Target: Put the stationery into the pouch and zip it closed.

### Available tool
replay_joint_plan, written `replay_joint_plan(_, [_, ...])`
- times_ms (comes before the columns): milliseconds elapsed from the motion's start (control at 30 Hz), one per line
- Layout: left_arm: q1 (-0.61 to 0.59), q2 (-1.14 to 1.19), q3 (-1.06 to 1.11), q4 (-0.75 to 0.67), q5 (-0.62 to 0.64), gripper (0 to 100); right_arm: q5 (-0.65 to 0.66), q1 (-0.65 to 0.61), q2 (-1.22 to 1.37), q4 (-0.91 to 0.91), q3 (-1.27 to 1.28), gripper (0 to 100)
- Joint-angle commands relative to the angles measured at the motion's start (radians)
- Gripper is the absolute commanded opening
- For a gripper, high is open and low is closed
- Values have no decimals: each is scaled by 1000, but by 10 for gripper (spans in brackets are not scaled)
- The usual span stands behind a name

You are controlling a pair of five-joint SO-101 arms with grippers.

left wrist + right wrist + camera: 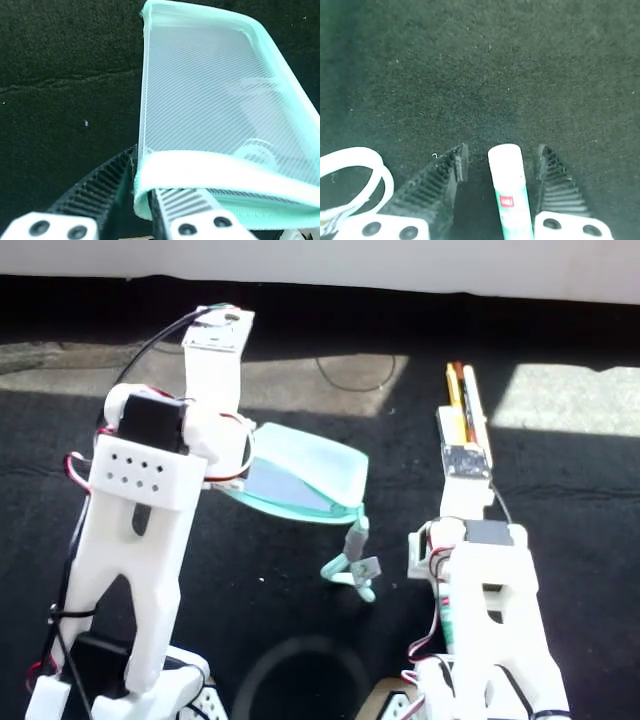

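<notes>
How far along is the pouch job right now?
Done: the left gripper is shut on the edge of the mesh pouch. In hand: a white-capped stick lies between the open fingers of the right gripper, not yet clamped. Left: grip the stick, put it into the pouch and zip it. Whether anything is already inside the mesh is unclear.

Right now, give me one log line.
left gripper: shut on pouch rim | right gripper: open, glue stick between jaws | glue stick outside pouch

Hard sunlight patches the dark table [570, 500] with deep shadows and glares off the pouch [210, 100].
</notes>
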Motion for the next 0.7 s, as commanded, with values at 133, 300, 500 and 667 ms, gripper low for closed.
replay_joint_plan(133, [-8, 18, -56, 5, -6, 9, 230, -226, -31, 285, -308, 211])
replay_joint_plan(300, [-8, 18, -119, 5, -6, 9, 359, -308, -31, 346, -467, 421])
replay_joint_plan(500, [-10, 19, -142, 3, -6, 9, 422, -418, -85, 596, -654, 464])
replay_joint_plan(667, [-8, 19, -142, 3, -6, 9, 422, -424, -120, 552, -765, 464])
